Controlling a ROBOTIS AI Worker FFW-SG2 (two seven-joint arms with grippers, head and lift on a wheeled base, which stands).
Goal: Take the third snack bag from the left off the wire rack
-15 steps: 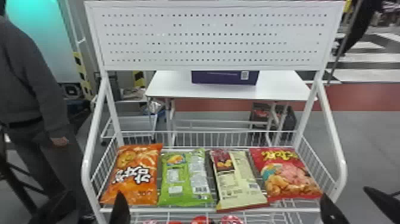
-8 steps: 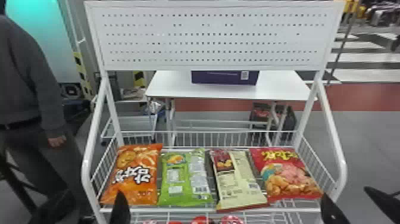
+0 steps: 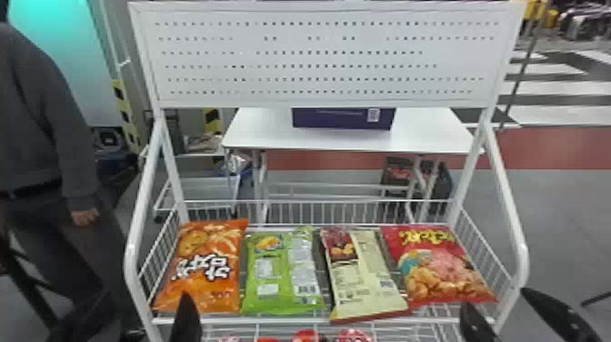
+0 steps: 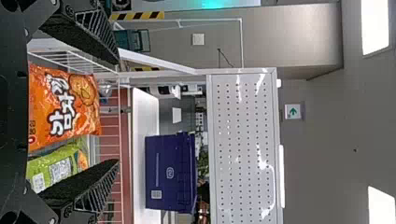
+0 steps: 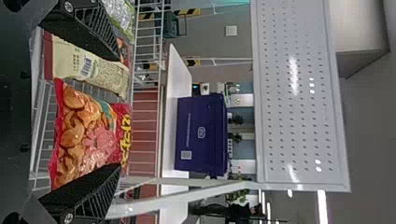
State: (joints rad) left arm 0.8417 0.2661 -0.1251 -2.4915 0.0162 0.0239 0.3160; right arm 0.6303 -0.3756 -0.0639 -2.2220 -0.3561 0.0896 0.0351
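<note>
Lying third in wire rack (image 3: 318, 213): cream snack bag (image 3: 363, 277).

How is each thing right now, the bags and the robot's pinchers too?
Orange snack bag: lying flat, front up, untouched.
Green snack bag: lying flat, back up.
Third snack bag: lying flat, back up, not yet gripped.
Red snack bag: lying flat, front up.
Wire rack: upright, holding four bags.
Left gripper: open, empty.
Right gripper: open, empty.
</note>
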